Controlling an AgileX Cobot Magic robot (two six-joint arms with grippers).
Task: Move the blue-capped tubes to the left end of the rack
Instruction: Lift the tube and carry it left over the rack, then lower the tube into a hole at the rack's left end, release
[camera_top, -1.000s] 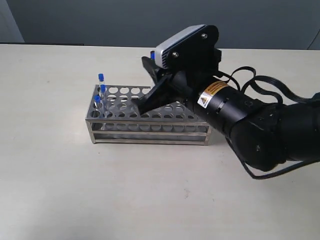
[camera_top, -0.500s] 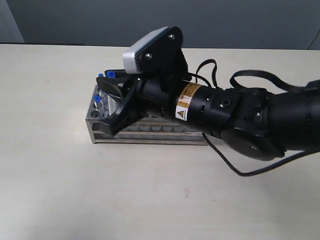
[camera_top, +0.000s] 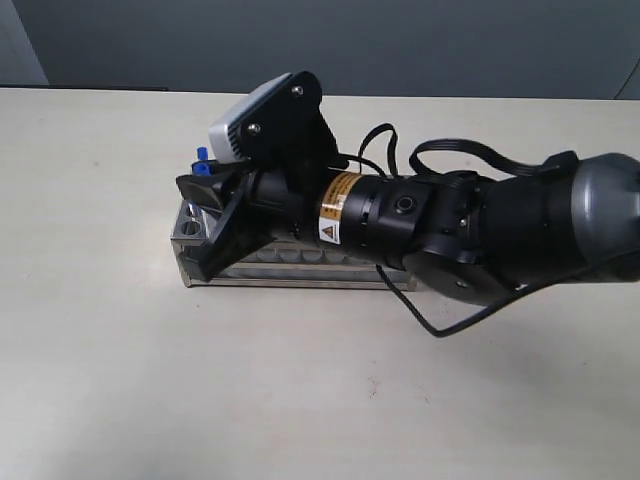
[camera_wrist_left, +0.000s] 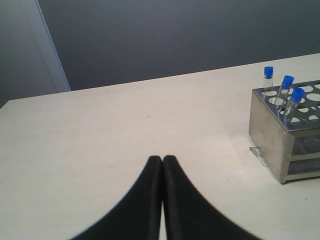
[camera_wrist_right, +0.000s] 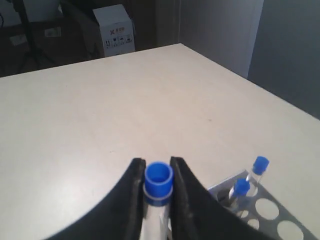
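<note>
Right gripper (camera_wrist_right: 157, 164): the jaws are being held narrowly apart by the held tube (camera_wrist_right: 159, 182), on which they are clamped. In the right wrist view the two black fingers (camera_wrist_right: 134, 192) are being pressed against it from either side, just under the blue cap, and the cap is being left proud of the fingertips. The clear body lower down is being shown between the fingers.

Position: in the exterior view the right gripper (camera_top: 205, 218) is being carried over the left end of the rack (camera_top: 300, 274). The arm (camera_top: 470, 235) is being laid along the rack from the right, so most of the top plate is being covered. It cannot be told whether the tube's lower end is in a hole, since that part is being screened by the gripper.

Other blue-capped tubes (camera_wrist_left: 287, 81): three are being shown upright in holes at the near end of the rack (camera_wrist_left: 280, 145) in the left wrist view, close together. Two of their caps are being picked up in the right wrist view just beside the clamped fingers, at a corner of the rack (camera_wrist_right: 272, 215).

Left gripper (camera_wrist_left: 162, 161): the jaws are being pressed together with nothing between them. It is being held above bare table (camera_wrist_left: 90, 145), well apart from the rack's end face.
</note>
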